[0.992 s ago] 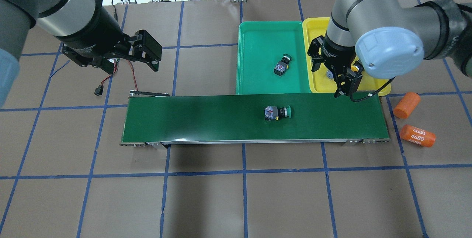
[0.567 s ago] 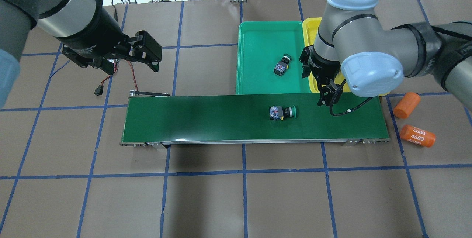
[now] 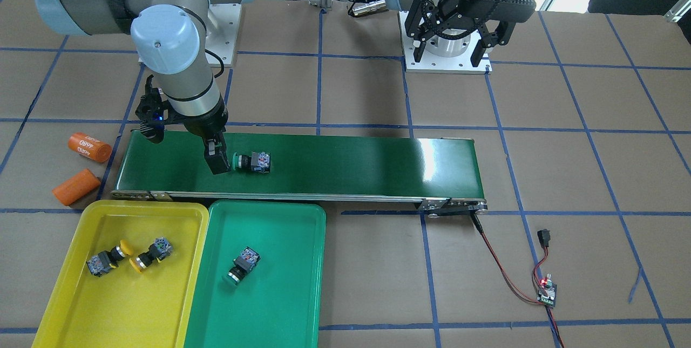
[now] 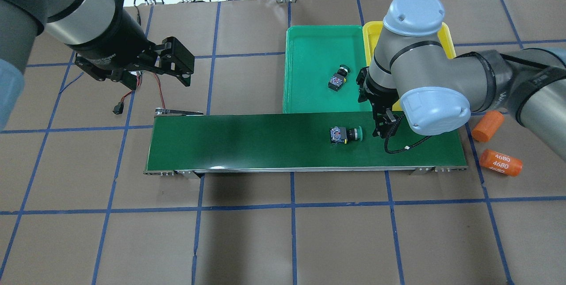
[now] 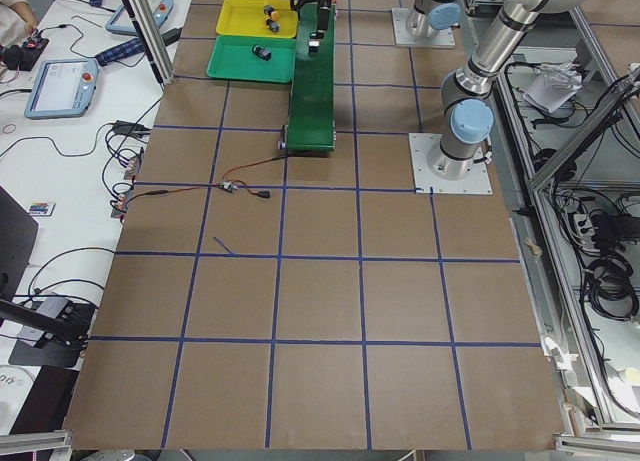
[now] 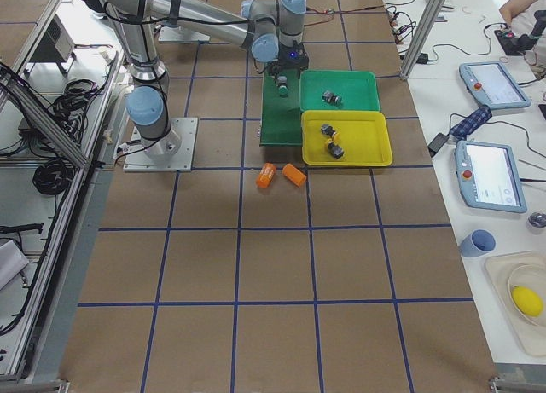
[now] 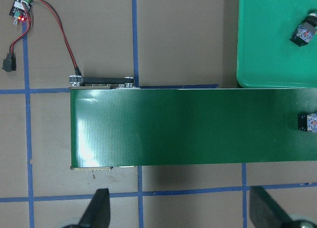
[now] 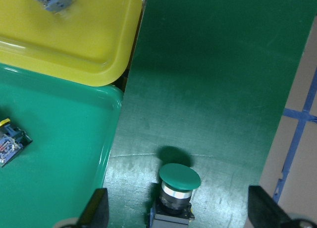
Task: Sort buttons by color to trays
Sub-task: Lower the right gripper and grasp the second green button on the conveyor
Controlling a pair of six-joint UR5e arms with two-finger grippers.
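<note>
gaping right pincer [image 8: 179, 210], seemingly empty, by button [image 8: 180, 177]

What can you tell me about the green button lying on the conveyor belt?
The green button lies on its side on the dark-green conveyor belt, resting on nothing else. It has a round glossy green mushroom cap, a silver collar and a black blocky body with blue and red parts at the back. The cap faces the right gripper, which is open and close by; whether they touch cannot be told.
</note>
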